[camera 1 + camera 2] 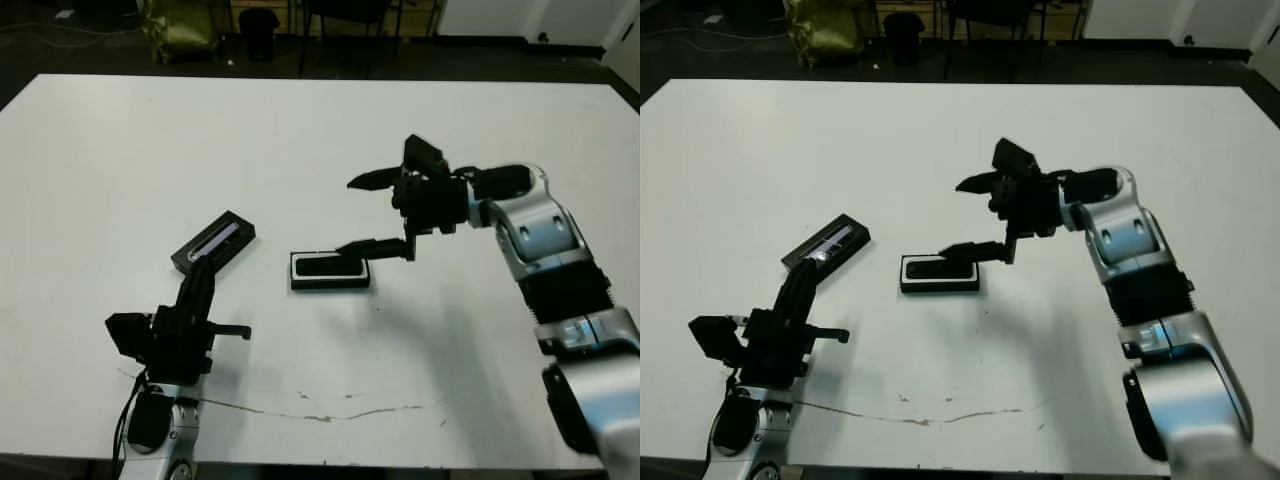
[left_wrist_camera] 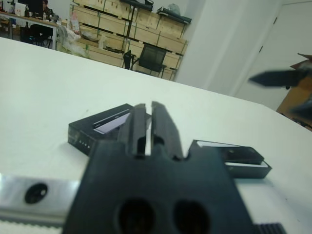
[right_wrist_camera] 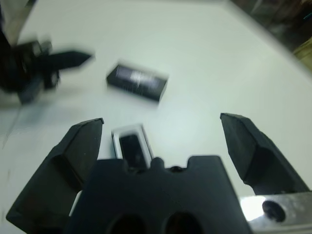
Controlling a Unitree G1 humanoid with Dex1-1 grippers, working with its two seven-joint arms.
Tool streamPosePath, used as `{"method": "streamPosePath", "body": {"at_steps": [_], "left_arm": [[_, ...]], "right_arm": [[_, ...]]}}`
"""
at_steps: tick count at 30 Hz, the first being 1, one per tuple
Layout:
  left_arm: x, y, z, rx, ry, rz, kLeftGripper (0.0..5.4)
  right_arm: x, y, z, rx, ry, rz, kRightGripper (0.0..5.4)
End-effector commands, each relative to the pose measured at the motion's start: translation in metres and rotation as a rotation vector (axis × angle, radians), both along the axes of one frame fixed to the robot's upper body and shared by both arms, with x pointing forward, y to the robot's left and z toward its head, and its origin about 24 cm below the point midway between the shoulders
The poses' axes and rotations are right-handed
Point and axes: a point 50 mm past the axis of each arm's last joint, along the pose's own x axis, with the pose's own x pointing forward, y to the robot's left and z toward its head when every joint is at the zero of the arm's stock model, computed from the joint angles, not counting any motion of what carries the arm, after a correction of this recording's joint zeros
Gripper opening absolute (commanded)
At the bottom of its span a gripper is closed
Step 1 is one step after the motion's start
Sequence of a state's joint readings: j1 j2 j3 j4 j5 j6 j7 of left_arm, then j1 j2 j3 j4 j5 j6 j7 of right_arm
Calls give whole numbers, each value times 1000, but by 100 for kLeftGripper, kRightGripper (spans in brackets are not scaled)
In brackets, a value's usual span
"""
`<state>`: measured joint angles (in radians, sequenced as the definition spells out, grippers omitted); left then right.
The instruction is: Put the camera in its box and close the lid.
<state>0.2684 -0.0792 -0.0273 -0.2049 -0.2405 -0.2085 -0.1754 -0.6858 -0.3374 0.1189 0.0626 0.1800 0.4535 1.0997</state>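
The box (image 1: pixel 330 281), a black tray with white lining, lies mid-table with the black camera (image 1: pixel 330 267) lying inside it. The lid (image 1: pixel 213 241), black with a pale stripe, rests flat to the box's left, apart from it. My right gripper (image 1: pixel 360 214) hovers open just right of the box, its lower fingertip over the box's right end and nothing between the fingers. My left gripper (image 1: pixel 203 266) is shut and empty, its tips close to the lid's near edge. The right wrist view shows the box (image 3: pixel 117 135) between the spread fingers.
A thin crack-like line (image 1: pixel 320 415) runs across the table near its front edge. Beyond the far edge, on the dark floor, stand chairs and a yellow-green bag (image 1: pixel 180 30). Bare white tabletop stretches behind and to the right of the box.
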Motion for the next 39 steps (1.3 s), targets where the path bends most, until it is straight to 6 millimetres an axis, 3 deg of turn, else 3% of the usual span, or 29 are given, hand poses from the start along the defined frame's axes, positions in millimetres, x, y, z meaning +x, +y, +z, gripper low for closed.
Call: {"method": "streamPosePath", "body": {"at_steps": [1,8,15,22,39], "left_arm": [[-3,2,-5,5,27,11,0],[-4,2,-6,0,28,10,0],[-4,2,-6,4,28,7,0],[-4,2,-6,-3,32,8,0],[-5,2,-7,5,32,7,0]], "right_arm": [[-17,1,7,118,-77,-93,483],[-47,9,-5,30,-530,-350,322],[-53,15,-46,-61,-526,-451,163],[-51,24,-75,-130,-490,-502,2],[-47,32,-111,-266,-340,-516,2]]}}
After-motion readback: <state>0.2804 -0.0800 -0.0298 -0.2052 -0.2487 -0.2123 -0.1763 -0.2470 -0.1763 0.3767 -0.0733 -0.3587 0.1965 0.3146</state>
